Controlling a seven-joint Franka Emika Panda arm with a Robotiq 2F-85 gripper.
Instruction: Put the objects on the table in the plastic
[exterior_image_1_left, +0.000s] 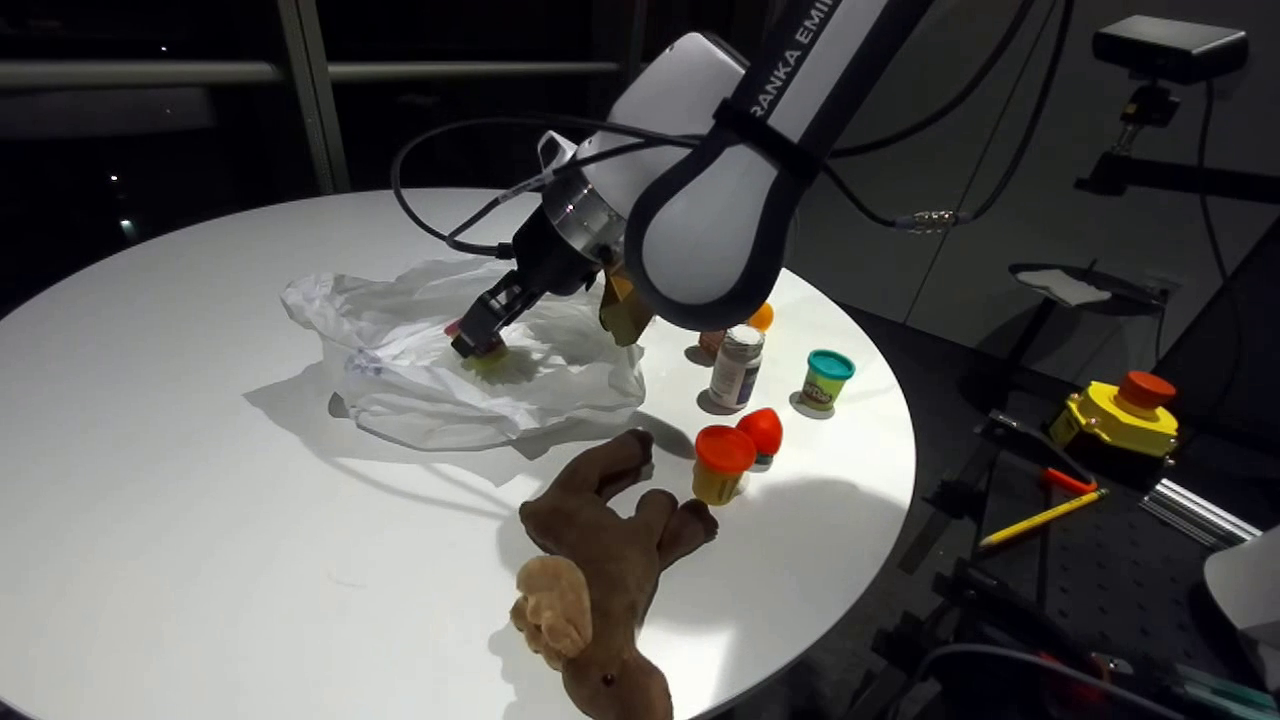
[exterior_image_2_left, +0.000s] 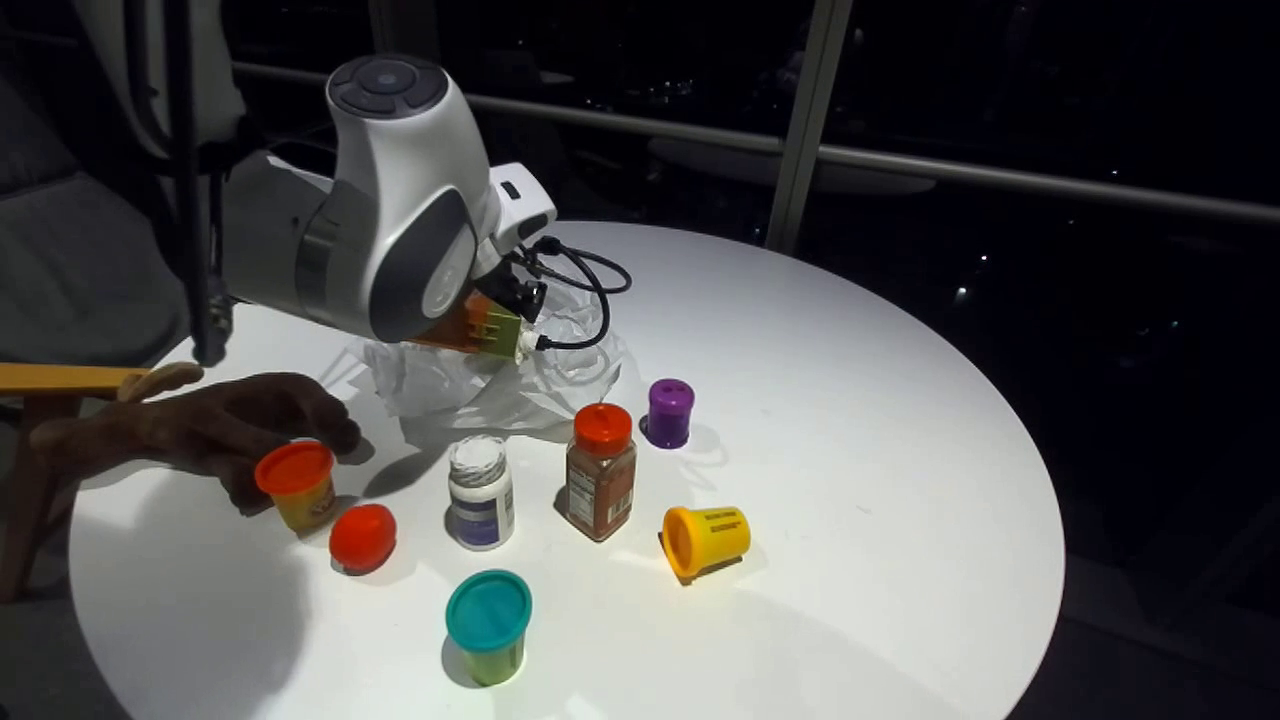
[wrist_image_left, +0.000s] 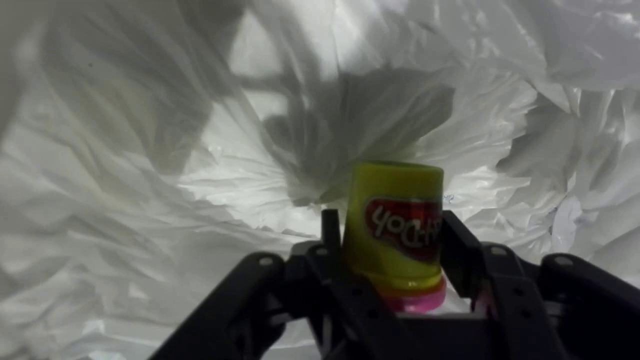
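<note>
Plastic around hand and yellow cup

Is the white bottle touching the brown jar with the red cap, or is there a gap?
Apart. An exterior view shows it: the white bottle and the brown jar stand upright with a strip of bare tabletop between them.

in both exterior views the white table stands bright against near-black windows, soft shadows across it. in the wrist view the plastic bag is white, dark shadows and glints on its folds.
</note>
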